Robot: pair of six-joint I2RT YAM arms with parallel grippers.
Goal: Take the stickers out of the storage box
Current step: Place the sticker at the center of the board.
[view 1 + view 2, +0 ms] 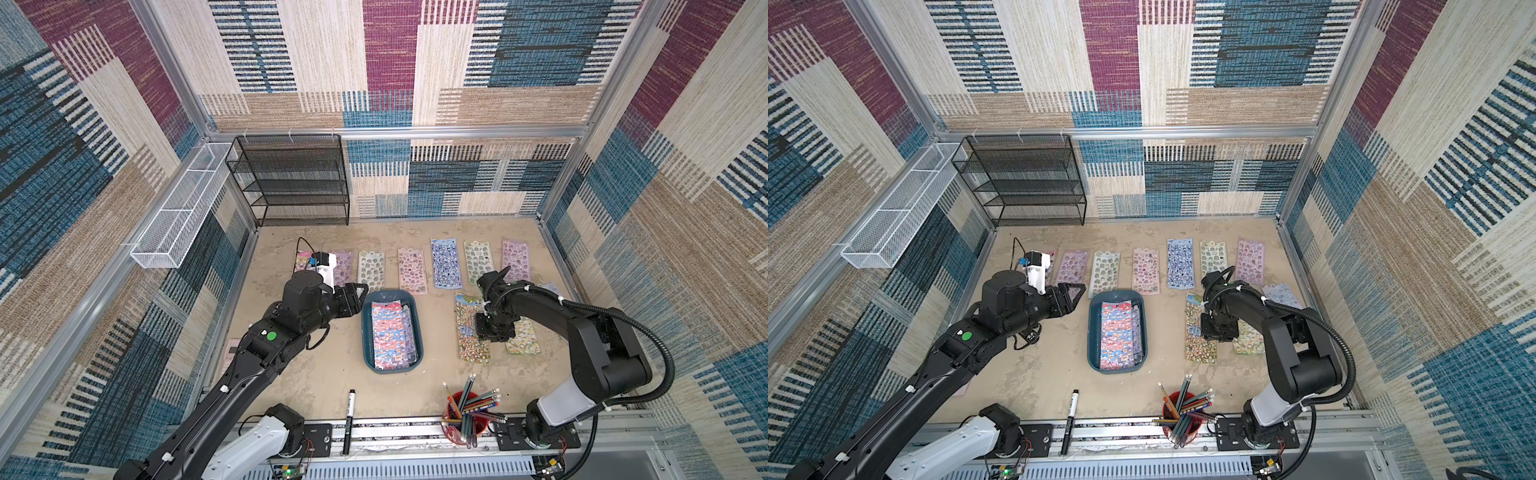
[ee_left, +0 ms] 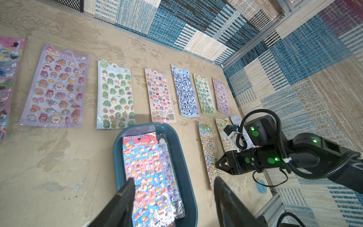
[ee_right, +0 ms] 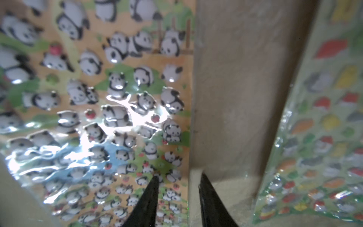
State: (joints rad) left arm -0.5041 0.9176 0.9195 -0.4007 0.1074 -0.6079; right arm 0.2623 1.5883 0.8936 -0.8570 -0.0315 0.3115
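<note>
- In both top views, the left arm reaches in low from the near left. The left gripper (image 1: 360,294) (image 1: 1073,293) hangs by the far left corner of the storage box (image 1: 366,332) (image 1: 1093,332).
- The right arm folds over, with the right gripper (image 1: 494,332) (image 1: 1219,332) pointing down at a panda sheet (image 1: 469,332) lying on the table to the right of the box.
- A row of sheets (image 1: 411,270) lies flat beyond the box.
- In the left wrist view, the left gripper's fingers (image 2: 125,198) stand wide apart and empty above the box.
- Inside the box lies a glossy red, pink and blue top sheet (image 2: 147,173), with a lilac sheet (image 2: 168,157) peeking from under it.
- In the right wrist view, the jaws are parted and grip nothing. One tip is over the panda sheet's edge and the other over bare table (image 3: 235,98).
- A green food sheet (image 3: 324,127) lies beside it.
</note>
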